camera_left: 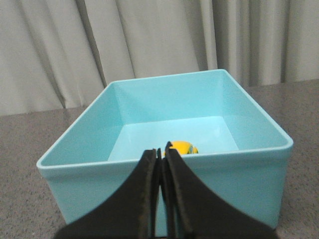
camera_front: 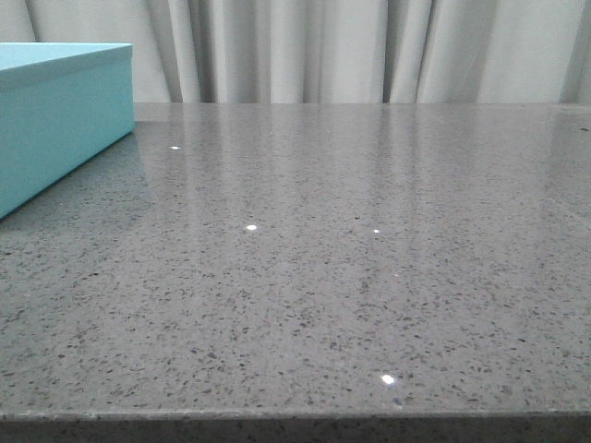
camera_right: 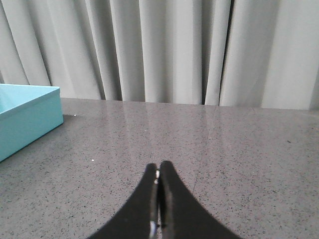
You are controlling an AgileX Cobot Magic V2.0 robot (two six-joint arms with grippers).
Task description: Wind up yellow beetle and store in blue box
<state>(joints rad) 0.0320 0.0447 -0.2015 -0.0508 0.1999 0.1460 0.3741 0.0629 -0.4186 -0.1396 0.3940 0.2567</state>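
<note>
Both our grippers are closed and hold nothing.
Our left gripper [camera_left: 162, 154] has its black fingers pressed together, tips pointing forward; our right gripper [camera_right: 158, 169] is the same, fingers touching along their length.

A staged robot test bench, probably a laboratory. A polished grey speckled stone tabletop [camera_front: 351, 277] runs to its far edge against pale grey pleated curtains [camera_front: 369, 51] that close off the whole background. A plain blue box [camera_front: 55, 120] stands near the tabletop's far left corner, with no household furnishings around it.
</note>
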